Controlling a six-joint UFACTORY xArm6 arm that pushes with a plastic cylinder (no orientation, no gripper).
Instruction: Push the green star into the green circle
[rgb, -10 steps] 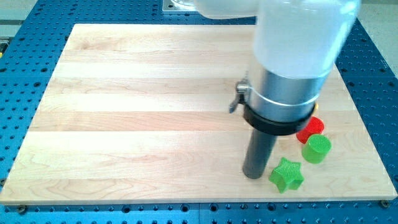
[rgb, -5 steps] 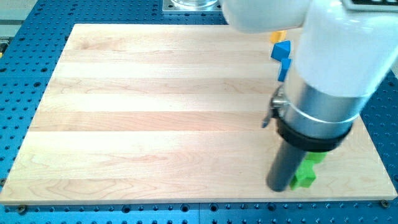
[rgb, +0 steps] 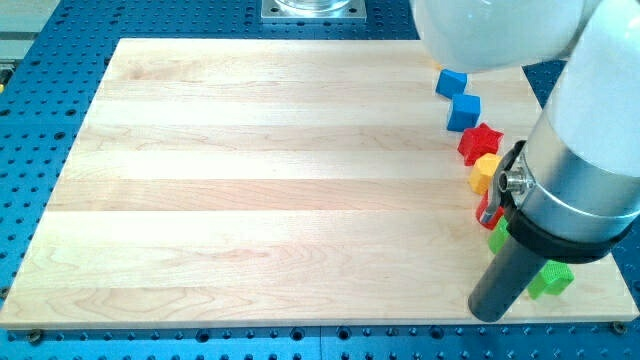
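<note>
The green star (rgb: 552, 280) lies near the view's bottom right corner of the wooden board (rgb: 250, 180), partly hidden behind the arm. My tip (rgb: 491, 315) rests on the board just to the star's left, close to or touching it. A small green piece (rgb: 497, 238), seemingly the green circle, peeks out left of the arm's collar, above the tip. Most of it is hidden by the arm.
A column of blocks runs down the view's right side: two blue blocks (rgb: 451, 82) (rgb: 464, 111), a red star (rgb: 479, 141), a yellow block (rgb: 485, 172) and a sliver of a red block (rgb: 487, 213). The board's bottom and right edges are near.
The arm and my tip have moved to the view's right and slightly down. The green star has slid right with them. The blocks along the right side have come into view.
</note>
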